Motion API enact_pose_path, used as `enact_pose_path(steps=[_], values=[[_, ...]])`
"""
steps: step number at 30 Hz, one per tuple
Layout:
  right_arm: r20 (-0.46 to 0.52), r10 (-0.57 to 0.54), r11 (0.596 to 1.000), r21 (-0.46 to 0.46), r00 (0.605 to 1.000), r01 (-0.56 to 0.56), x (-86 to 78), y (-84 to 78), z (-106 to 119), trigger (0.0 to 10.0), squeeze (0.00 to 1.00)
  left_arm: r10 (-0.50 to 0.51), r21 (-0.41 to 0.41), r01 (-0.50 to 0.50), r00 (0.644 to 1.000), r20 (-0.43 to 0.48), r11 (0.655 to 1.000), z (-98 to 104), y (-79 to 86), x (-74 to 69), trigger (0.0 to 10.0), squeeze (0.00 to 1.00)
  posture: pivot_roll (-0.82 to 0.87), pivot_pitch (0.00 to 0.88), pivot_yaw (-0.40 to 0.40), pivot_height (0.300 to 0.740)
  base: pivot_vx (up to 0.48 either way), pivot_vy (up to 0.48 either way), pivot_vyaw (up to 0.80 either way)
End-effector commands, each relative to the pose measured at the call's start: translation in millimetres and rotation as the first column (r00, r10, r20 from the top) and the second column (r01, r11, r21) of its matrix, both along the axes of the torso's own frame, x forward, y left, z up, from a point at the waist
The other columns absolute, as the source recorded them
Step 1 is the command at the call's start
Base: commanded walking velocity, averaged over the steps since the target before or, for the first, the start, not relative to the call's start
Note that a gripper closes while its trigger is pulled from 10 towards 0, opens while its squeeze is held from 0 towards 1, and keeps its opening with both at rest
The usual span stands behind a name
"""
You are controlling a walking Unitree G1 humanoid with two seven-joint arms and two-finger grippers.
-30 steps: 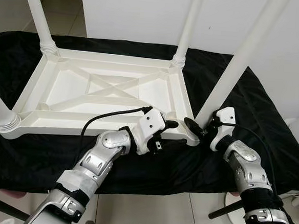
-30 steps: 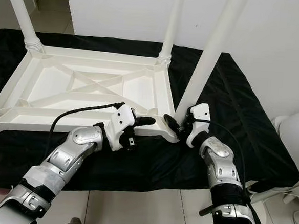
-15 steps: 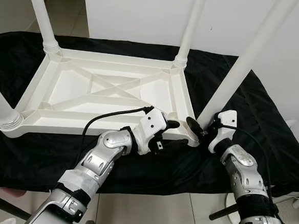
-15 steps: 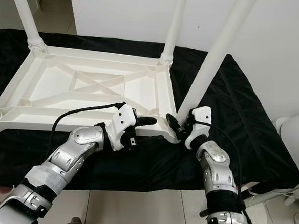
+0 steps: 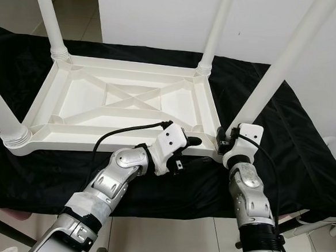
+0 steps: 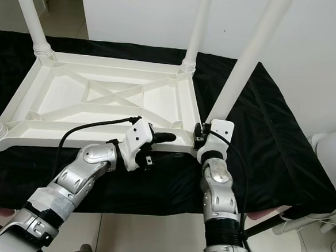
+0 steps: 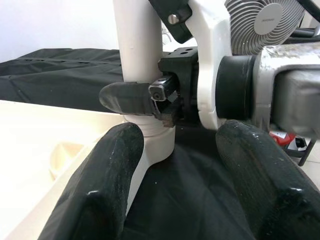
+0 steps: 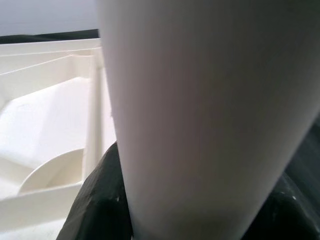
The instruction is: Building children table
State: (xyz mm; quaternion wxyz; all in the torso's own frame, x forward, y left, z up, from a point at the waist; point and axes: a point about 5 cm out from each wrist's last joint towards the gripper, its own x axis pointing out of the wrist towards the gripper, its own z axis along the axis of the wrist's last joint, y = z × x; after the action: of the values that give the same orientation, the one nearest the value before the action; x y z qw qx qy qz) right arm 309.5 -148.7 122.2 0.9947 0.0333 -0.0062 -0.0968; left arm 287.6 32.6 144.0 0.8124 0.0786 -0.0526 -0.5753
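A white children's table (image 5: 129,97) lies upside down on a black cloth (image 5: 304,153), its four legs pointing up. My right gripper (image 5: 227,143) is shut on the base of the near right leg (image 5: 275,70). In the right wrist view this leg (image 8: 200,100) sits between the black fingers (image 8: 97,200). My left gripper (image 5: 194,152) is open at the table's near rim, just left of that corner. In the left wrist view its fingers (image 7: 100,190) point at the leg's base (image 7: 137,60) and the right gripper's finger (image 7: 125,97) wrapped around it.
The other three legs stand at the far left (image 5: 49,14), far right (image 5: 215,31) and near left (image 5: 1,114) corners. A white wall rises behind the cloth. A white fan (image 6: 333,155) stands on the tiled floor at the right.
My right gripper was already around the leg's base and has turned about it. The left arm has stayed put. The camera has shifted slightly.
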Motion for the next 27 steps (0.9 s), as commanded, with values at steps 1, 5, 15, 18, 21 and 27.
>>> enact_pose_path(steps=[1,5,15,18,21,27], values=[[-0.074,-0.023,1.0,0.017,0.997,0.024,-3.1,4.8,-14.1,10.0,0.0,-0.044,0.015,0.044,0.999,-0.007,0.999,-2.8,-1.7,-4.4,10.0,0.0,0.02,0.0,-0.059,0.74,0.0,0.0,0.0],[-0.049,0.017,1.0,0.005,0.999,-0.017,-2.4,12.0,-9.1,10.0,0.0,-0.049,0.012,0.049,0.999,-0.01,0.999,-2.7,-3.0,-5.1,10.0,0.0,0.02,0.0,-0.056,0.74,0.0,0.0,0.0],[-0.011,0.01,1.0,-0.003,1.0,-0.01,-8.5,-5.4,-3.9,10.0,1.0,-0.056,0.016,0.057,0.998,-0.008,0.998,-3.0,-3.4,-5.0,10.0,0.0,0.01,0.0,-0.057,0.74,0.0,0.0,0.0],[0.02,0.154,0.988,-0.004,0.988,-0.154,-11.2,-11.5,1.6,10.0,1.0,-0.057,0.017,0.058,0.998,-0.009,0.998,-3.4,-3.6,-5.1,10.0,0.0,0.01,0.0,-0.054,0.74,0.0,0.0,0.0],[0.02,0.259,0.964,-0.062,0.966,-0.257,-14.1,-22.0,5.5,10.0,0.0,-0.062,0.017,0.063,0.998,-0.011,0.998,-3.8,-4.1,-5.7,10.0,0.0,0.0,0.0,-0.052,0.74,0.0,0.0,0.0],[-0.008,0.411,0.899,-0.162,0.912,-0.407,-18.4,-37.7,8.2,10.0,0.0,-0.077,0.015,0.077,0.997,-0.018,0.997,-3.2,-4.2,-6.9,10.0,0.0,0.0,0.0,-0.05,0.74,0.0,0.0,0.0]])
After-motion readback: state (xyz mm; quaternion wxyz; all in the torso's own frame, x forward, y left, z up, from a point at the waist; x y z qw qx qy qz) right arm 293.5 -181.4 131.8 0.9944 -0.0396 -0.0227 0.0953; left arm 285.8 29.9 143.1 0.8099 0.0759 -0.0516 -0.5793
